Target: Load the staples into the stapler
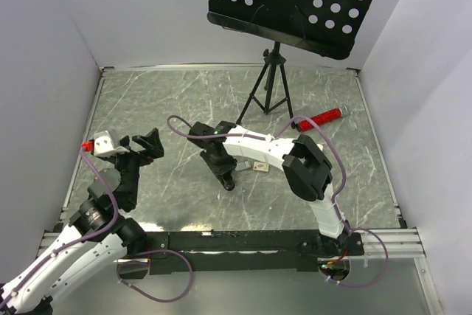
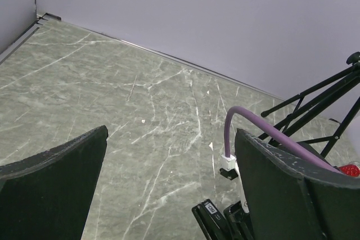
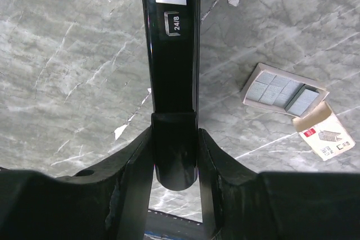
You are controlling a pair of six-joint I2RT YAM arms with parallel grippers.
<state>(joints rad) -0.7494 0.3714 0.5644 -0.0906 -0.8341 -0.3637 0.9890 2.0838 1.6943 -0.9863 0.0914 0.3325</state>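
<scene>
the staples (image 3: 284, 93) lie in their open box (image 3: 251, 89) just right of the black stapler (image 3: 171, 54), whose rear end the right gripper (image 3: 174, 153) pinches; the left gripper (image 2: 169, 172) gapes empty. so narrow a hold could let the stapler twist.

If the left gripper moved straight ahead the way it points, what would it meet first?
Probably the bare table top: the open left gripper aims down at plain marble. The right gripper and stapler sit off to its right, seemingly outside that line, though depth is hard to judge.
</scene>
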